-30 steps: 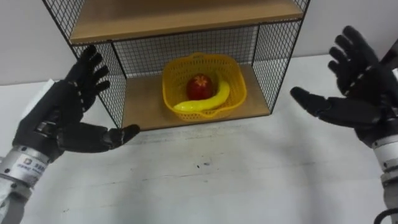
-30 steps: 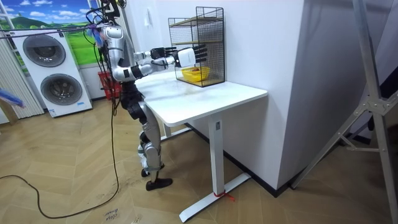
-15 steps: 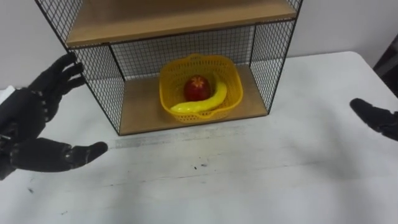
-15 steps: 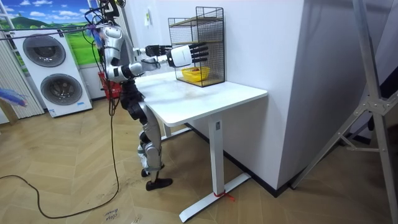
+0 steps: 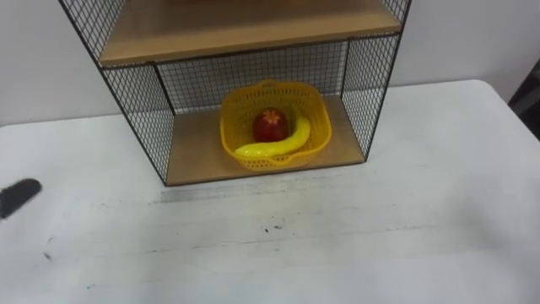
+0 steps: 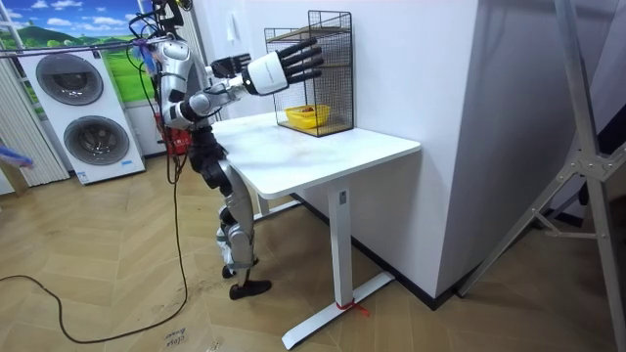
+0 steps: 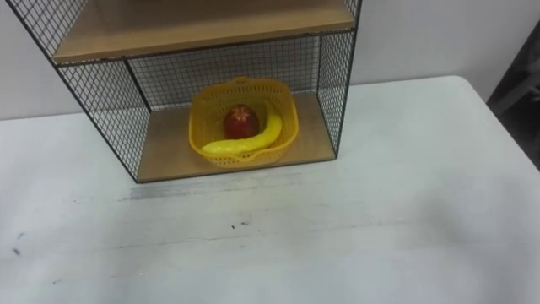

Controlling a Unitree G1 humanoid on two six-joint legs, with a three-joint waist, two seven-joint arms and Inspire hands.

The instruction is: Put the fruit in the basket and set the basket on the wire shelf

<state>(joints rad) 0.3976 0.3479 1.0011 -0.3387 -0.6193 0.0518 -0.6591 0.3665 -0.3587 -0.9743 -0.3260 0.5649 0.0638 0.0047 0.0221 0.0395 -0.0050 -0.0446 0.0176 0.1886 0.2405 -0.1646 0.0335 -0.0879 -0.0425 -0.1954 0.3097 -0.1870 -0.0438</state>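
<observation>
Basket (image 5: 321, 131), frame centre: judged light, stiff mesh, fruit (image 5: 270, 148) loose; take by opposite rims. My right hand (image 6: 284, 68) released, spread; left hand (image 5: 17, 197): open too.

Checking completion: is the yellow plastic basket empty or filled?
Filled: the yellow plastic basket holds a red apple and a yellow banana.

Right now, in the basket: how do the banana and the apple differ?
Colour: the banana is yellow, the apple red.
Shape: the banana is long and curved, the apple round.
Place: the banana lies across the front, by the basket's near wall; the apple sits behind it, touching it.
Shared: both are inside the yellow basket, which stands on the lower board of the wire shelf.
</observation>
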